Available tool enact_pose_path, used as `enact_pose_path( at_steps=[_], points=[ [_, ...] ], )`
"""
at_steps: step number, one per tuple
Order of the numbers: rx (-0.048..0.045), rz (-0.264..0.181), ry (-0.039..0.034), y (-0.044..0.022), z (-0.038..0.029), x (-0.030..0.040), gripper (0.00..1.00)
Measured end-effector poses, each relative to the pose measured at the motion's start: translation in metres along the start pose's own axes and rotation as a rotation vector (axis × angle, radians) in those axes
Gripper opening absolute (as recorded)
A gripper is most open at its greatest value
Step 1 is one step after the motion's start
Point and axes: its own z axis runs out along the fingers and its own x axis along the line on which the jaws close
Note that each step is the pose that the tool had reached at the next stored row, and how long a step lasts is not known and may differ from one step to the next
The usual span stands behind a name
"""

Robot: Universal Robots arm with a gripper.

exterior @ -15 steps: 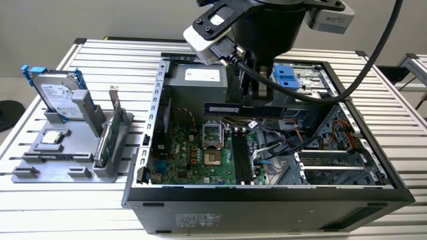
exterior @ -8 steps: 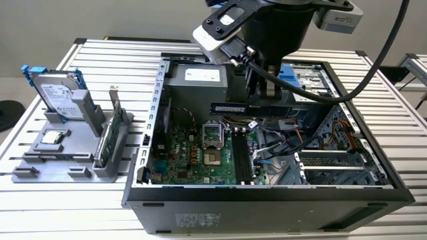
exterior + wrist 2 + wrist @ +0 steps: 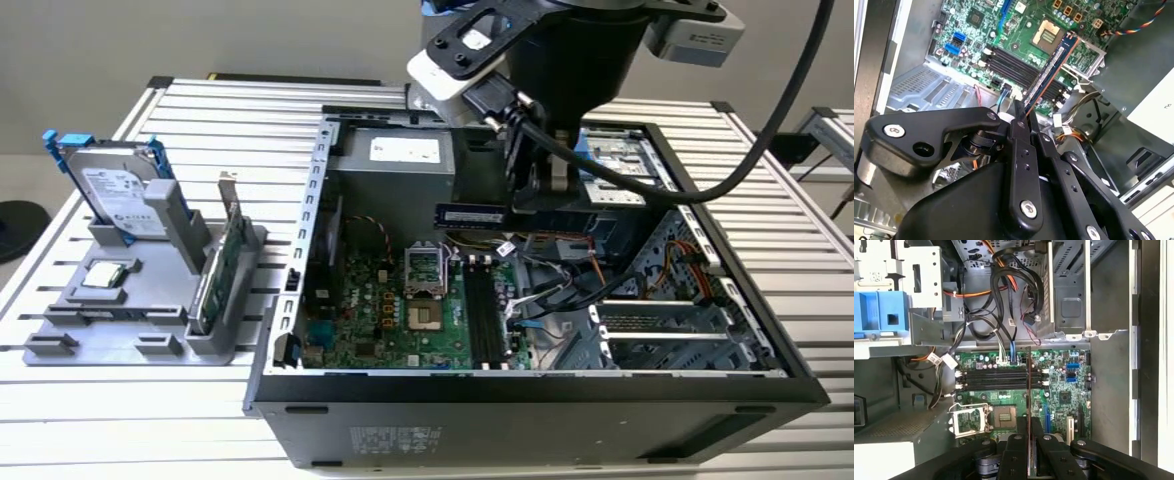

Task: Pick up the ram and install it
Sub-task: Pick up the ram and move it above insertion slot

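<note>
My gripper (image 3: 530, 203) hangs inside the open computer case (image 3: 534, 385), shut on the ram (image 3: 470, 214), a thin dark stick with chips held level above the motherboard. In the second wrist view the ram (image 3: 1054, 65) juts out from between the black fingers (image 3: 1021, 135) and slants over the dark memory slots (image 3: 1011, 64). In the first wrist view the ram (image 3: 1029, 390) is seen edge-on, crossing the slots (image 3: 991, 379) at a right angle. The slots (image 3: 483, 315) lie below the stick with a gap between; it touches none of them.
A grey stand (image 3: 80, 320) at the exterior view's left holds a silver hard drive with blue rails (image 3: 120, 190) and a green expansion card (image 3: 220, 265). Cables (image 3: 999, 300) hang near the slots. The CPU socket (image 3: 1004, 416) and drive bays (image 3: 667, 320) flank them.
</note>
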Motion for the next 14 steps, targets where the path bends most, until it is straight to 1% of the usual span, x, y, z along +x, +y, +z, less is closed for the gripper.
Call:
enact_pose_path(
  at_steps=[8,14],
  points=[
    [0.0,0.0,0.0,0.0087,0.0002,0.005,0.0],
    [0.0,0.0,0.0,0.0123,0.0004,0.0095,0.0]
  ],
)
